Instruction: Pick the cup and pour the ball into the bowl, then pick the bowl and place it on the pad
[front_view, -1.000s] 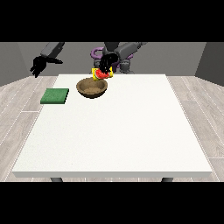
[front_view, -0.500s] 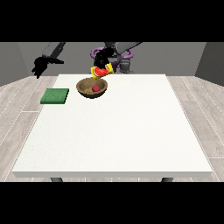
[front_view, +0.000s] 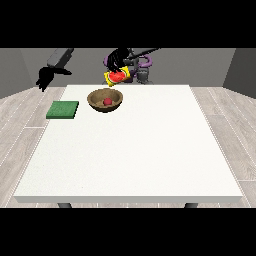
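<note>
A brown bowl (front_view: 105, 100) stands on the white table (front_view: 135, 150) near its far edge. A small red ball (front_view: 107, 101) lies inside the bowl. Above and just behind the bowl hangs a yellow cup with a red print on its outside, tipped on its side with the print facing the camera. The hand at the view's right (front_view: 116, 61) is curled round the cup from above. A green pad (front_view: 63, 109) lies flat on the table left of the bowl. The hand at the view's left (front_view: 45, 77) hovers beyond the table's far left corner, fingers hanging loose, holding nothing.
The robot's torso (front_view: 142, 67) stands behind the table's far edge. A wooden floor surrounds the table on both sides.
The ball has left the cup and now lies in the bowl. The hand holding the cup has lifted it higher above the bowl. The other hand has barely moved.
</note>
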